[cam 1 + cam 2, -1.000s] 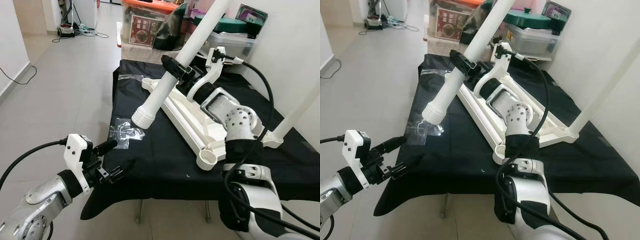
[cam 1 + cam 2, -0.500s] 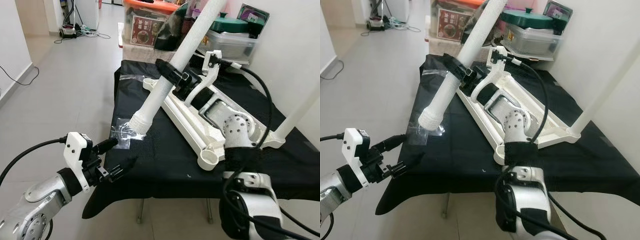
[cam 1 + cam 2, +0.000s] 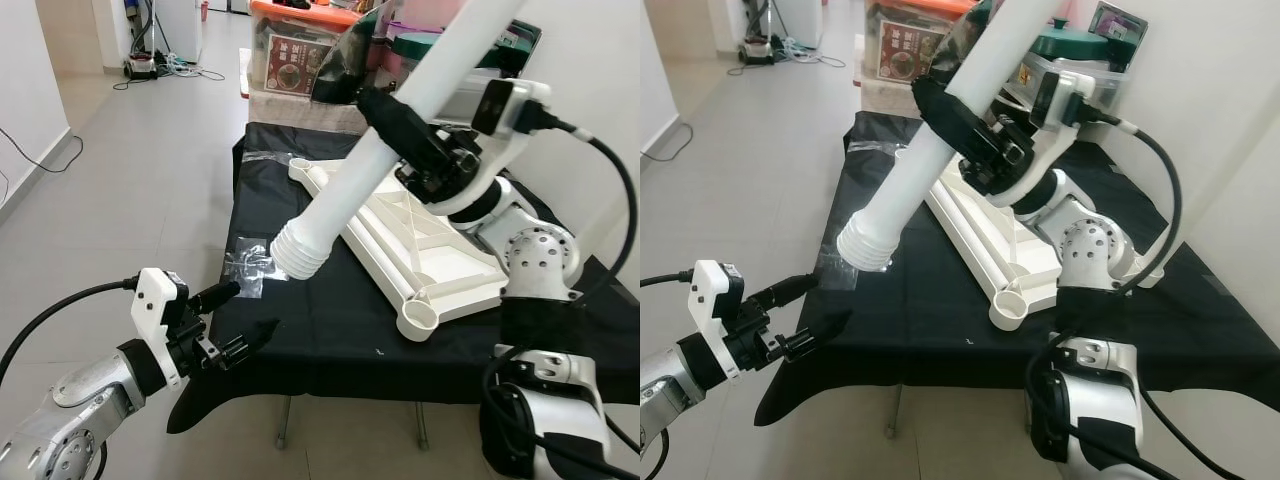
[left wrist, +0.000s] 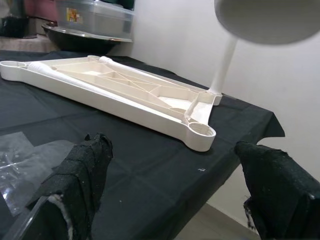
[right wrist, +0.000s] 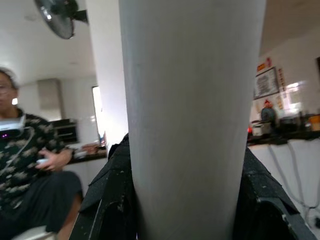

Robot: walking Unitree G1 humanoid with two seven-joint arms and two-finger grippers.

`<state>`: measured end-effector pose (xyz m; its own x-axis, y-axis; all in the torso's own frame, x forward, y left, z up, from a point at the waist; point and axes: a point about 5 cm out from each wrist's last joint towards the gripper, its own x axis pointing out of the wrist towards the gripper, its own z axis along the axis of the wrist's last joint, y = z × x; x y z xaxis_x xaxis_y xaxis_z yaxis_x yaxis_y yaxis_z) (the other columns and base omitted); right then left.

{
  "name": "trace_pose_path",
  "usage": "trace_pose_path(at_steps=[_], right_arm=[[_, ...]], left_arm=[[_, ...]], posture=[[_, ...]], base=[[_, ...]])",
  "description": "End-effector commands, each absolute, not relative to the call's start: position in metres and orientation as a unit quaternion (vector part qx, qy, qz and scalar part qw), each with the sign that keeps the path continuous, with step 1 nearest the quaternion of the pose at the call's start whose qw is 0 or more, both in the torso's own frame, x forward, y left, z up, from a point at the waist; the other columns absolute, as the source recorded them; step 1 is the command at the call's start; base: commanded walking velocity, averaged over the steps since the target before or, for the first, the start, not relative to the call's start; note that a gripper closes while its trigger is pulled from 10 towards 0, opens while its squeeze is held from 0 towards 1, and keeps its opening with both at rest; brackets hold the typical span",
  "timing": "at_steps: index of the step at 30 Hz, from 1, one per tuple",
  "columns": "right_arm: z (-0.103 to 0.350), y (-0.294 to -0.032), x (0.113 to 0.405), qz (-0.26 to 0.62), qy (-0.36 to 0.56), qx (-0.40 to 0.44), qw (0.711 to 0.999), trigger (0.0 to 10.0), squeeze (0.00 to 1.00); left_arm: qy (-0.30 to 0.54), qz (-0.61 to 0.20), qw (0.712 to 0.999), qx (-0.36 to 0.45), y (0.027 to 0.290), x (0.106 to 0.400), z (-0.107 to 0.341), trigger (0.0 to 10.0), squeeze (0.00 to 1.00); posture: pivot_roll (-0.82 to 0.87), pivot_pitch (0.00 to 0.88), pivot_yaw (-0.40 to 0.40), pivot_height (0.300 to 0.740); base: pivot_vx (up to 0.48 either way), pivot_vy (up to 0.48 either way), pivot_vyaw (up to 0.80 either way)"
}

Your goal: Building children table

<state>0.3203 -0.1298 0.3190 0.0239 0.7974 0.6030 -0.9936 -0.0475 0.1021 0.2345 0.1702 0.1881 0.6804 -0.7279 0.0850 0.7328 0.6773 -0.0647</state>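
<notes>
Gripping white leg (image 3: 372, 172), right claw (image 3: 398, 118)

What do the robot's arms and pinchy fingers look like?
Both arms are shiny silver metal with rounded joints dotted with small holes and black bands. A thick black cable loops to a white box at each wrist. The left gripper and right gripper each have two long black fingers.

White table leg (image 3: 380, 165), white tabletop frame (image 3: 420, 250), black tablecloth (image 3: 330, 330).
</notes>
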Motion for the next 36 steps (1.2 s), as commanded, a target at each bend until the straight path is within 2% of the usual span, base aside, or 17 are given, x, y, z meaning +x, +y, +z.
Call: trace_pose_path(at_steps=[1,4,7,12,22,36], right_arm=[[0.318,-0.129,0.317,0.686,-0.187,0.246,0.658,0.0,0.00],[0.311,-0.123,0.316,0.697,-0.177,0.239,0.653,0.0,0.00],[0.306,-0.117,0.317,0.705,-0.162,0.232,0.650,0.0,0.00],[0.301,-0.112,0.318,0.712,-0.151,0.229,0.646,0.0,0.00],[0.290,-0.098,0.306,0.741,-0.127,0.221,0.622,0.0,0.00],[0.283,-0.085,0.300,0.751,-0.114,0.217,0.613,0.0,0.00]], left_arm=[[-0.015,-0.415,0.908,-0.045,0.166,0.233,0.186,10.0,0.00],[-0.009,-0.445,0.895,-0.040,0.160,0.229,0.188,10.0,0.00],[0.003,-0.502,0.865,-0.017,0.152,0.223,0.193,10.0,0.00],[0.010,-0.539,0.842,0.004,0.149,0.222,0.198,10.0,0.00],[0.000,-0.551,0.834,0.034,0.151,0.234,0.210,10.0,0.00],[-0.012,-0.562,0.827,0.012,0.142,0.236,0.212,10.0,0.00]], posture=[[0.16,0.000,-0.150,0.740],[0.16,0.000,-0.150,0.740],[0.17,0.000,-0.150,0.740],[0.16,0.000,-0.147,0.740],[0.15,0.000,-0.141,0.740],[0.15,0.000,-0.140,0.740]], base=[[0.000,0.000,0.00],[0.000,0.000,0.00],[0.000,0.000,0.00],[0.000,0.000,0.00],[0.000,0.000,0.00],[0.000,0.000,0.00]])
